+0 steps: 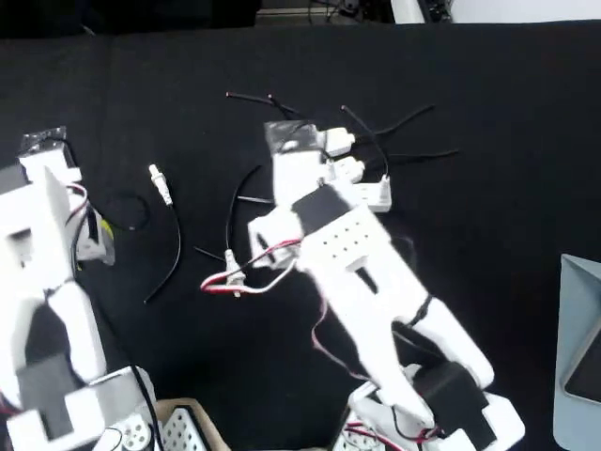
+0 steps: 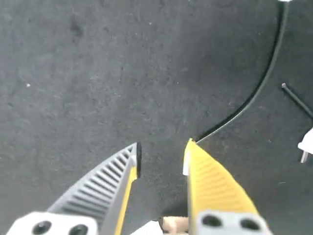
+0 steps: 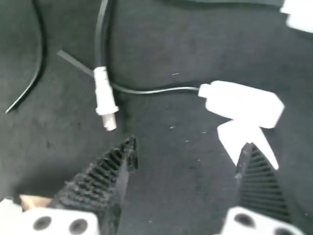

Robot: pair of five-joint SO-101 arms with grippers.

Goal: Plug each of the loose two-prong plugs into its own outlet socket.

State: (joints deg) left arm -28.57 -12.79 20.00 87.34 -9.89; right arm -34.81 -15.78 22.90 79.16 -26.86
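Observation:
One white two-prong plug [image 1: 161,183] lies on the black cloth at the left with its thin black cord curling toward the front. A second plug [image 1: 230,258] [image 3: 103,98] lies near the middle, just ahead of my right gripper [image 3: 188,147], which is open and holds nothing. Beside that gripper lies a white socket block [image 3: 242,103] with a cord. More white socket pieces [image 1: 352,169] cluster at the back centre beside the right arm. My left gripper [image 2: 162,146] [image 1: 99,240] hangs open over bare cloth, with a black cord end [image 2: 244,103] just past its yellow finger [image 2: 210,181].
Loose black wire pieces [image 1: 404,122] lie scattered behind the socket cluster. A grey tray [image 1: 577,348] sits at the right edge. A tan box with a white perforated part [image 1: 178,427] stands at the front between the arm bases. Red and white wires [image 1: 235,280] hang off the right arm.

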